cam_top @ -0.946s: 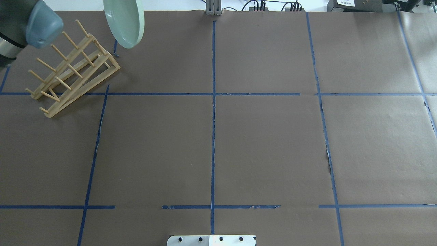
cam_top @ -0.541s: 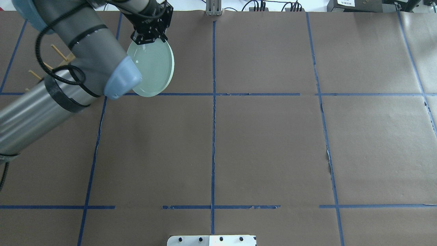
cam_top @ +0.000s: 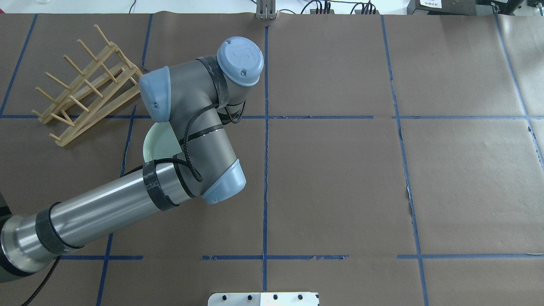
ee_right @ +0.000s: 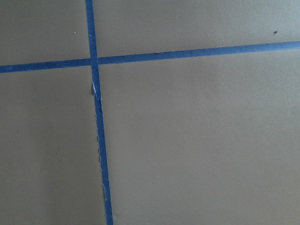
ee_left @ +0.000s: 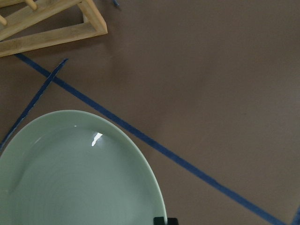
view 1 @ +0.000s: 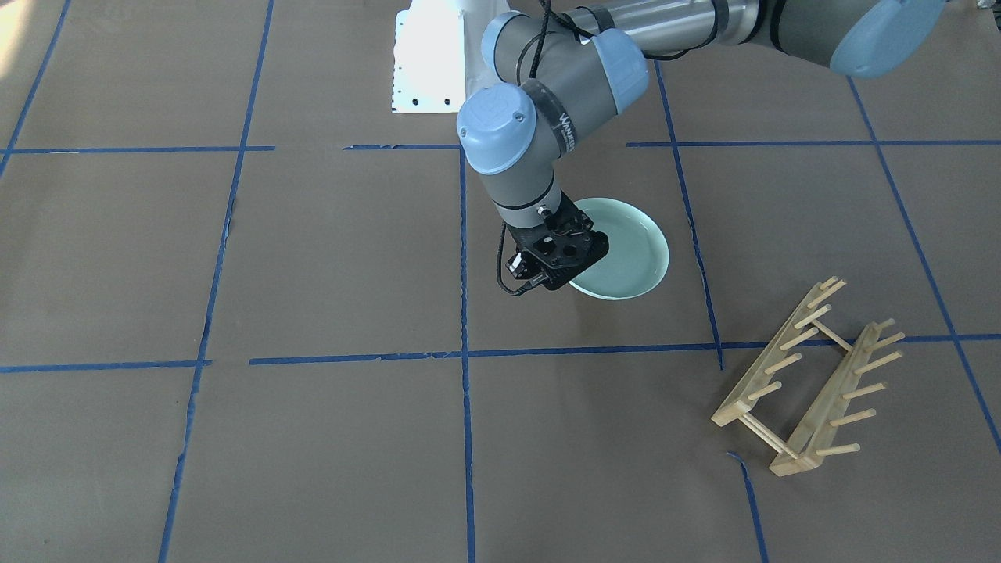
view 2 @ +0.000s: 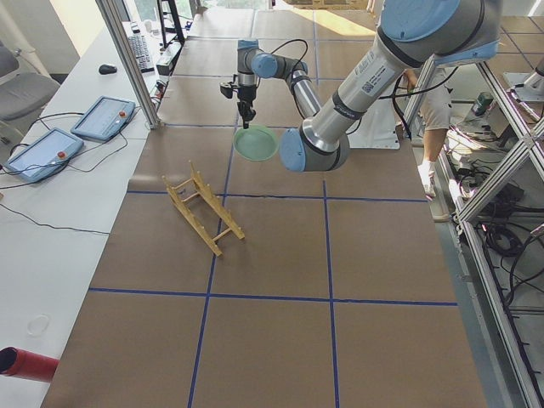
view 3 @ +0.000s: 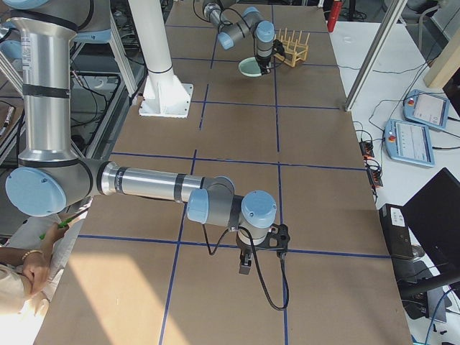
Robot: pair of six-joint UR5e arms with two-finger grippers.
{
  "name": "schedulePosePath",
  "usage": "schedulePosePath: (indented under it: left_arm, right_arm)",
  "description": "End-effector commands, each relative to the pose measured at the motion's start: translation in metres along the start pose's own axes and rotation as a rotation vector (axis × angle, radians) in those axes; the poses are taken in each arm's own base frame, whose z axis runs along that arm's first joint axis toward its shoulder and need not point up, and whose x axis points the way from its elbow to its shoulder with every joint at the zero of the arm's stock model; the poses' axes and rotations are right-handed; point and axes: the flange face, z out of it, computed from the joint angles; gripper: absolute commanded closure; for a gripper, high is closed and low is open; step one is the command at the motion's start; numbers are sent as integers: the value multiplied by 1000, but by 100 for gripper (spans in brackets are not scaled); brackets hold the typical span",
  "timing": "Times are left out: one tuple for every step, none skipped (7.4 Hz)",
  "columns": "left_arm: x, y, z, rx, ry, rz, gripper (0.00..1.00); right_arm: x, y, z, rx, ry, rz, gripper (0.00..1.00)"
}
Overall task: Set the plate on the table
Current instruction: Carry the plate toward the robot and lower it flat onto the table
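The pale mint-green plate (view 1: 629,249) lies about level, low over or on the brown-paper table (view 1: 328,258), left of centre; I cannot tell if it touches. My left gripper (view 1: 569,270) is shut on the plate's rim, on its right side. In the overhead view my left arm hides most of the plate (cam_top: 156,142) and all of the gripper. The left wrist view shows the plate (ee_left: 79,173) at lower left, with a fingertip (ee_left: 165,220) at its edge. My right gripper (view 3: 245,266) hangs over bare table far to the right; I cannot tell its state.
The light wooden peg rack (view 1: 809,379) stands empty at the far left of the table (cam_top: 91,85), a little beyond the plate. The white robot base (view 1: 426,62) sits at the near edge. Blue tape lines (cam_top: 265,170) cross the paper.
My left arm has swung the plate from high by the rack toward the robot and down, turning it from edge-on to about flat, low at the table.
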Motion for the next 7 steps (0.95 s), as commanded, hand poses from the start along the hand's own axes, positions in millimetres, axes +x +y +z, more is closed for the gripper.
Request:
schedulePosePath:
  left_arm:
    - [4, 36, 34, -4, -39, 69, 100]
    - [2, 40, 39, -9, -41, 140, 100]
    - [1, 39, 42, -8, -17, 166, 83]
    - [-4, 38, 54, -7, 8, 184, 38]
    - [-9, 38, 51, -5, 27, 248, 0]
    - [-25, 29, 19, 9, 97, 295, 0]
    - [-49, -15, -18, 47, 165, 312, 0]
  right_arm:
    - [0, 0, 0, 0, 0, 0, 0]
    - [0, 0, 0, 0, 0, 0, 0]
    - [0, 0, 0, 0, 0, 0, 0]
    - [0, 0, 0, 0, 0, 0, 0]
    - [0, 0, 0, 0, 0, 0, 0]
    - [0, 0, 0, 0, 0, 0, 0]
    - [0, 0, 0, 0, 0, 0, 0]
